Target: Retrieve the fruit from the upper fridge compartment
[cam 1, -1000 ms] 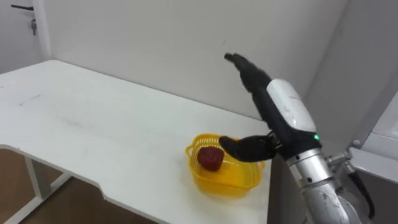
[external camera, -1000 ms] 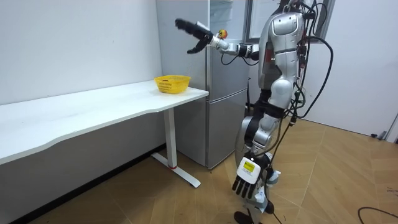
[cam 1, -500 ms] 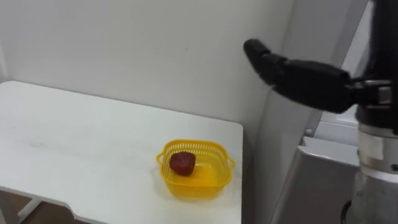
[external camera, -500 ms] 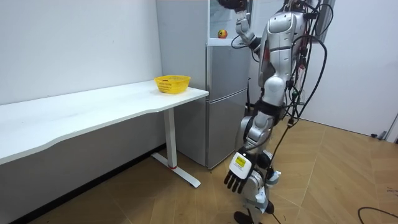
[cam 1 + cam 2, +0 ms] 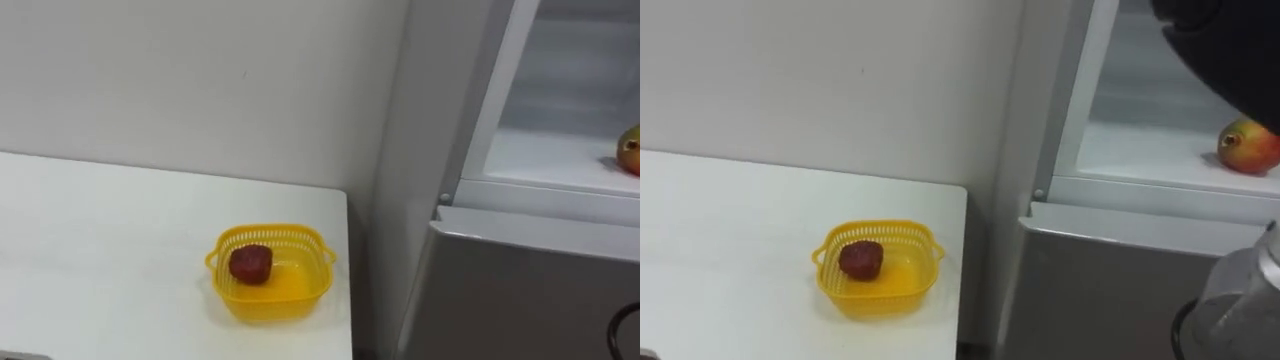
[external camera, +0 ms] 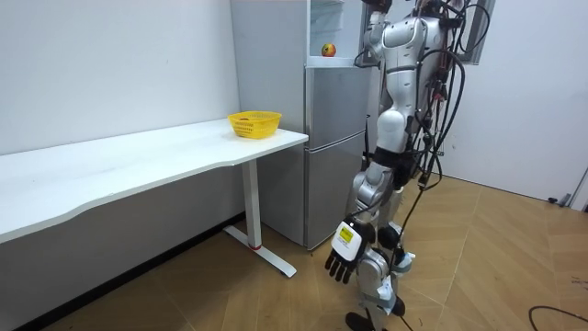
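A yellow perforated plastic basket [image 5: 880,296] is seen on the white bench [image 5: 730,230], at the bench corner just beside the tall grey fridge [image 5: 1110,290], and one dark red, roundish fruit [image 5: 861,258] is held in it, lying against the wall farther from the fridge. The fridge's upper compartment stands open, and on its white shelf [image 5: 1140,160] a red and yellow-green fruit [image 5: 1248,146] is set alone, apart from the compartment's near edge and toward the side away from the bench. This fruit is slightly longer than it is tall; its long axis is laid across the shelf, roughly along the fridge's front, with the yellow-green end turned toward the bench side and the red underneath; where its stem lies cannot be told. The right robot hand [image 5: 1230,50] is raised in front of the open upper compartment, above the fruit and apart from it, as a dark mass close to the camera; how far its fingers are spread cannot be told, and nothing is seen in it. The left robot hand [image 6: 341,265] is hung low before the fridge's lower door, with fingers straight and pointing down, and nothing is held. The robot is stood upright facing the fridge.
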Tool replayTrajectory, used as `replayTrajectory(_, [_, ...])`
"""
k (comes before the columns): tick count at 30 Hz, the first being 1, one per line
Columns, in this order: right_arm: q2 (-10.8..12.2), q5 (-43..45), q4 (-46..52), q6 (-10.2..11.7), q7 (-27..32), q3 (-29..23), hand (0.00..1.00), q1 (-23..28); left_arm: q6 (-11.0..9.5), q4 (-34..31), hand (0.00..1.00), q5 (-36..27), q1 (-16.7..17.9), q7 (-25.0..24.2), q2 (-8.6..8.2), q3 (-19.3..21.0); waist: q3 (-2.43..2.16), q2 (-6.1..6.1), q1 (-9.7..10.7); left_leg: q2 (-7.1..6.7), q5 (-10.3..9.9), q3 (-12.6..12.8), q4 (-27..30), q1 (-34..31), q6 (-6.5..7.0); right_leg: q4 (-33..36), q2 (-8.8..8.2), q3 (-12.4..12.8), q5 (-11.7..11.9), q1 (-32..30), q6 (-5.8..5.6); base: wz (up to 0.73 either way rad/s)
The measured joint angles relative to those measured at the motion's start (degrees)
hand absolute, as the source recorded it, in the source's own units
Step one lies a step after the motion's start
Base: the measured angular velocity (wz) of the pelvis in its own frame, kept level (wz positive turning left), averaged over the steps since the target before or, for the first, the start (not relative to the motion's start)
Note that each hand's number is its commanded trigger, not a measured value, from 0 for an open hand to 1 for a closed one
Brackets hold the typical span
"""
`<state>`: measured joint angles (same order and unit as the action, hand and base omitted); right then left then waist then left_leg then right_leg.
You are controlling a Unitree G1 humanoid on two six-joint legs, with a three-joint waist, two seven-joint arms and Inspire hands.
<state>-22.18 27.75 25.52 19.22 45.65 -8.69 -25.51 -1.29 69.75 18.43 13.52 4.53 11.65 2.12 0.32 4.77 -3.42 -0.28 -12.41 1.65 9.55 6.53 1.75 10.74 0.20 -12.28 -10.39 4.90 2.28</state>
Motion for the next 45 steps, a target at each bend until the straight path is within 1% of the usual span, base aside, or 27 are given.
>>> replayTrajectory(2, [-0.2,-0.1,-0.7,0.0,0.2,-0.2,0.0,0.0,0.1,0.1,0.0,0.0,-0.2,0.0,0.03,0.0,-0.03,-0.13,0.1,0.03,0.0,0.1,0.0,0.1,0.0,0.0,0.0,0.1,0.0,0.0,0.0,-0.05])
replayTrajectory(3, [-0.4,-0.4,-1.7,0.0,0.5,-0.5,0.0,0.0,0.1,0.0,0.0,0.0,-0.7,0.0,0.04,0.0,-0.13,0.05,0.1,0.05,0.0,0.1,0.0,0.1,0.0,0.0,-0.01,0.2,0.0,0.0,0.0,0.0])
replayTrajectory(4, [-0.6,-0.6,-2.5,0.0,0.7,-0.5,0.0,0.0,0.1,0.0,0.0,0.0,-0.8,-0.1,0.04,-0.1,-0.03,-0.1,0.1,0.05,0.0,0.1,0.0,0.1,0.0,0.0,-0.02,0.3,0.0,0.0,0.0,0.0])
replayTrajectory(5, [-0.7,-0.7,-4.0,-0.2,1.0,-0.6,0.0,0.0,0.1,-0.1,0.0,0.0,-1.0,-0.1,0.04,-0.1,-0.13,0.07,0.2,0.06,0.0,0.1,0.0,0.1,0.0,0.0,-0.05,0.5,0.0,0.0,0.0,0.0])
replayTrajectory(9, [-0.9,-0.7,-8.8,-1.7,1.4,-0.7,0.0,0.0,0.4,0.0,0.0,0.1,-1.5,-0.2,0.03,-0.1,-0.15,0.34,0.2,0.15,0.0,0.7,-0.1,0.1,-0.01,0.1,0.03,0.9,0.0,0.0,0.01,-0.05])
replayTrajectory(11, [-0.9,-0.7,-9.7,-2.2,1.7,-1.2,0.0,0.8,0.6,0.0,0.0,0.3,-1.6,-0.1,0.04,-0.1,-0.2,0.62,0.2,0.15,0.0,0.7,-0.2,0.1,-0.01,0.1,0.02,1.0,0.0,-0.1,0.01,0.0])
replayTrajectory(13, [-0.9,-0.8,-10.1,-3.0,1.8,-1.5,0.0,1.8,1.2,0.0,0.0,0.4,-1.5,-0.1,0.03,-0.1,-0.21,0.7,0.0,0.15,0.0,0.7,-0.3,0.1,-0.01,0.0,0.18,0.9,0.0,-0.1,0.01,0.0])
replayTrajectory(14, [-1.2,-1.6,-11.3,-3.2,1.7,-1.5,0.0,2.1,1.6,-0.1,0.0,0.3,-1.5,-0.1,0.04,-0.1,-0.21,0.71,0.1,0.15,0.0,0.7,-0.3,0.1,-0.01,0.0,0.14,0.7,0.0,-0.1,0.01,0.0])
replayTrajectory(15, [-1.9,-3.2,-12.5,-3.9,1.2,-1.5,0.0,2.3,1.9,-0.1,0.0,0.1,-1.4,-0.1,0.07,-0.1,-0.22,0.73,0.1,0.14,0.0,0.7,-0.3,0.2,-0.01,-0.1,0.03,0.5,0.0,-0.1,0.01,0.0])
replayTrajectory(16, [-2.1,-4.1,-13.4,-4.2,0.9,-1.5,0.0,2.3,2.1,-0.1,0.0,0.0,-1.4,-0.1,0.1,-0.1,-0.19,0.78,0.0,0.15,0.0,0.7,-0.2,0.3,-0.01,-0.1,0.02,0.5,0.0,0.0,0.01,0.0])
replayTrajectory(19, [-2.1,-8.0,-18.5,-6.4,-1.7,-1.3,0.0,2.8,2.5,-0.2,0.0,0.0,-1.4,-0.1,0.14,-0.1,-0.07,0.96,0.0,0.14,0.0,1.0,-0.1,0.9,-0.01,-0.1,-0.04,0.5,0.0,0.7,0.01,0.0])
replayTrajectory(21, [-2.1,-10.7,-21.6,-8.0,-3.5,-1.3,0.0,3.9,2.6,-0.7,0.0,-0.2,-1.1,-0.2,0.11,-0.1,-0.06,0.98,0.0,0.13,0.0,0.9,-0.1,1.1,-0.01,-0.1,-0.06,0.6,0.0,0.8,0.01,0.0])
replayTrajectory(23, [-2.1,-13.3,-23.6,-8.5,-4.5,-1.3,0.0,4.3,2.7,-1.2,0.0,-0.2,-0.8,-0.3,0.1,-0.1,-0.06,0.97,0.0,0.12,0.0,0.7,-0.1,1.1,-0.01,-0.1,-0.09,0.6,0.0,0.8,0.01,0.0])
replayTrajectory(27, [-2.1,-16.7,-27.2,-10.4,-6.0,-1.4,0.0,4.3,3.4,-1.5,0.0,-0.2,-0.7,-1.7,0.11,0.0,-0.07,0.99,-0.1,0.09,0.0,0.7,0.0,1.0,-0.01,-0.1,-0.1,0.8,0.0,0.7,0.02,0.0])
replayTrajectory(29, [-2.3,-18.2,-27.6,-10.6,-6.7,-1.4,0.0,4.3,3.5,-2.5,0.0,-0.1,-0.2,-2.3,0.12,0.1,-0.08,0.97,-0.2,-0.06,0.0,0.9,0.0,1.0,-0.01,-0.1,-0.03,1.1,0.0,0.7,0.02,0.0])
replayTrajectory(30, [-2.7,-19.0,-28.1,-10.6,-7.1,-1.4,0.0,4.3,3.5,-3.0,0.0,-0.1,0.2,-2.7,0.12,0.1,-0.11,0.96,-0.1,-0.27,0.0,0.9,0.1,1.0,-0.01,-0.1,-0.01,1.2,0.0,0.7,0.03,0.0])
replayTrajectory(34, [-4.0,-20.7,-30.2,-10.6,-8.2,-1.4,0.0,4.2,3.6,-5.2,0.0,0.1,1.4,-3.1,0.13,0.1,-0.18,1.04,-0.2,-0.34,0.0,0.9,0.0,1.0,0.0,-0.1,-0.01,1.2,0.0,0.7,0.02,0.0])
replayTrajectory(36, [-4.9,-21.6,-32.8,-10.6,-9.2,-1.4,0.0,4.1,3.6,-5.8,0.0,0.1,1.6,-3.3,0.14,0.1,-0.21,1.08,-0.2,-0.35,0.0,0.9,0.0,1.0,0.0,-0.1,-0.01,1.2,0.0,0.7,0.02,0.0])
replayTrajectory(41, [-5.0,-23.4,-36.5,-10.6,-9.7,-1.4,0.0,4.1,3.6,-5.9,0.0,0.0,1.7,-3.9,0.2,-0.1,-0.19,0.91,-0.2,-0.32,0.0,0.7,0.1,0.8,0.0,-0.1,-0.1,0.9,0.0,0.6,0.02,0.01])
replayTrajectory(44, [-5.3,-25.4,-39.2,-10.8,-11.1,-1.4,0.0,3.9,3.8,-6.4,0.0,0.1,1.8,-4.3,0.28,0.0,-0.35,0.74,-0.3,-0.33,0.0,0.6,0.1,0.0,0.0,0.0,-0.13,0.8,0.0,0.0,0.02,0.01])
replayTrajectory(45, [-5.4,-25.5,-40.0,-11.5,-11.8,-1.4,0.0,3.8,3.9,-6.8,0.0,0.1,1.9,-4.7,0.32,0.1,-0.42,0.61,-0.3,-0.33,0.0,0.7,0.1,0.0,0.0,0.0,-0.13,0.9,0.0,0.0,0.02,0.0])
